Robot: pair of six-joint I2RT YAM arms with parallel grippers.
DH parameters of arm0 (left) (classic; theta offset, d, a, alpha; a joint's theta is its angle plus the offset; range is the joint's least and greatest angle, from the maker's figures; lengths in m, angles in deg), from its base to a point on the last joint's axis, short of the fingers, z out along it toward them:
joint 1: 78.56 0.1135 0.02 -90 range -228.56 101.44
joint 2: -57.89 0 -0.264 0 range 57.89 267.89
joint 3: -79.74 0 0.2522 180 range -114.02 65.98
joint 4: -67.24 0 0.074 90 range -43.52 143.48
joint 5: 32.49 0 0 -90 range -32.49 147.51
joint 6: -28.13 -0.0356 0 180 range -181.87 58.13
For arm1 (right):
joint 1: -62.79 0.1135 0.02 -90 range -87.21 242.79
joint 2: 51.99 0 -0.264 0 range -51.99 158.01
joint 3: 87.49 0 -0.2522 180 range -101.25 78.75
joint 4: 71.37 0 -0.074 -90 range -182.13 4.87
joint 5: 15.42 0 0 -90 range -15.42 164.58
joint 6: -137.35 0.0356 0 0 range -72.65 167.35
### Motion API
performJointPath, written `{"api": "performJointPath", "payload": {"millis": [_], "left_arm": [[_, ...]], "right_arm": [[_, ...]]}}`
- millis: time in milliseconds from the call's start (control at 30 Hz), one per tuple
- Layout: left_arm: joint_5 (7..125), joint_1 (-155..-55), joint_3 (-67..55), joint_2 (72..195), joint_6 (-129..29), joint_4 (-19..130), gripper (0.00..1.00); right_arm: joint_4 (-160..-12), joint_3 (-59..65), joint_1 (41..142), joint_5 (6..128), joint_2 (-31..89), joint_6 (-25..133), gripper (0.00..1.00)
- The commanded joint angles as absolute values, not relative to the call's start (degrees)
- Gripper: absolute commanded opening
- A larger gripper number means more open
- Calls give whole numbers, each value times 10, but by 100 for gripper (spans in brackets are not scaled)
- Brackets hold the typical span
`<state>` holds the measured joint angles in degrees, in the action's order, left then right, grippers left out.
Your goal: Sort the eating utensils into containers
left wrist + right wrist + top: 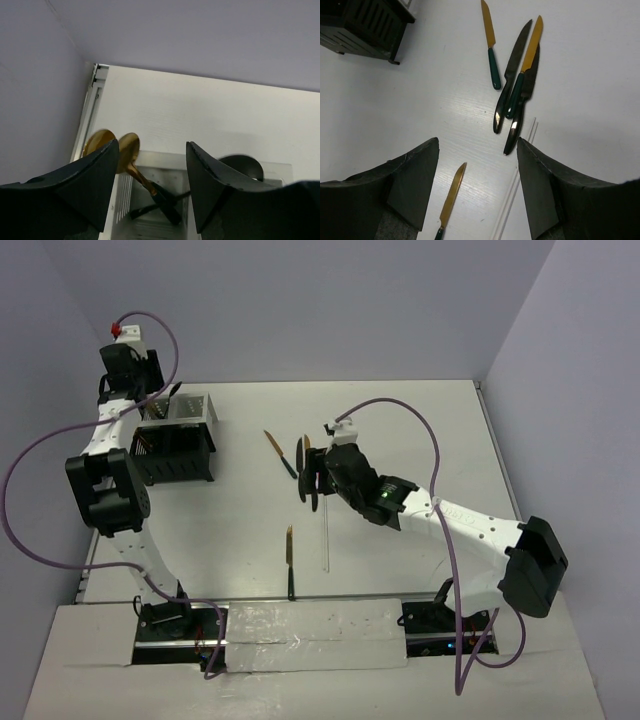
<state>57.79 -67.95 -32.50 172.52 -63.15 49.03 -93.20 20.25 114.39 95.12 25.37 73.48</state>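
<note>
Gold-bowled spoons (129, 146) with dark handles stand in the pale grey perforated cutlery caddy (180, 455), just beneath the left gripper (152, 145), whose fingers are spread with nothing between them. The right gripper (478, 142), also wide and empty, hangs above gold-bladed, green-handled knives (531, 47) lying on the white table (395, 100).

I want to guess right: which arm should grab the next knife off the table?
The right arm. Its open jaws hang just above the knife pile; the left arm is away over the pale grey box.
</note>
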Motion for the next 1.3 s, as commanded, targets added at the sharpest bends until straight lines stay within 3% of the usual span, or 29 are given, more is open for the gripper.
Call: {"api": "performJointPath", "payload": {"millis": [0, 167, 267, 500, 700, 900, 1267], "left_arm": [[598, -676, -323, 1661, -624, 484, 65], [682, -688, -327, 1582, -584, 366, 64], [716, -734, -298, 1520, -633, 282, 55], [723, -974, -151, 1390, -700, 71, 63], [677, -1170, 5, 1337, -673, 62, 64], [730, -1244, 57, 1380, -523, 106, 66], [690, -1352, 120, 1466, -315, 140, 76]], "right_arm": [[-933, 201, 1141, 967, 230, 745, 71], [-978, 197, 1138, 978, 235, 773, 71], [-1002, 217, 1136, 991, 225, 800, 71], [-1036, 264, 1133, 1008, 178, 848, 71], [-1102, 289, 1134, 1034, 118, 907, 70], [-1148, 318, 1138, 1067, 45, 968, 68], [-1281, 320, 1182, 1134, -7, 1074, 66]]}}
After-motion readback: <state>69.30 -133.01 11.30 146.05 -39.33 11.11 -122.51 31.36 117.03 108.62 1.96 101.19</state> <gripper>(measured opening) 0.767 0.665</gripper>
